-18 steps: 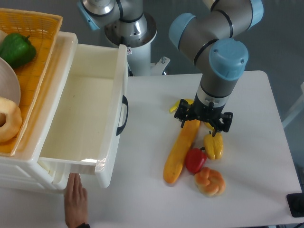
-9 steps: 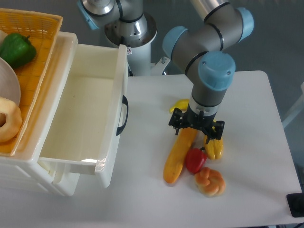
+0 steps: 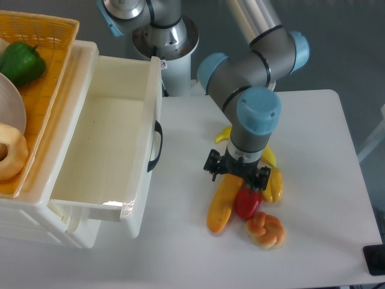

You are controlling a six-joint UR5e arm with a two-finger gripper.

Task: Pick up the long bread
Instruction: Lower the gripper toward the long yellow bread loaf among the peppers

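The robot's black two-finger gripper is hanging over the upper end of the long, shiny orange-yellow toy bread lying on the white surface, fingers seemingly spread, so next it needs to drop and pinch.

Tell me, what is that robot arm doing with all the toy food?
The robot's gripper hangs right over the upper part of the long bread, which lies on the white table. The bread has not been lifted. The fingers are open. A red pepper, a yellow pepper and a braided bun sit close beside it. The white drawer on the left stands open.
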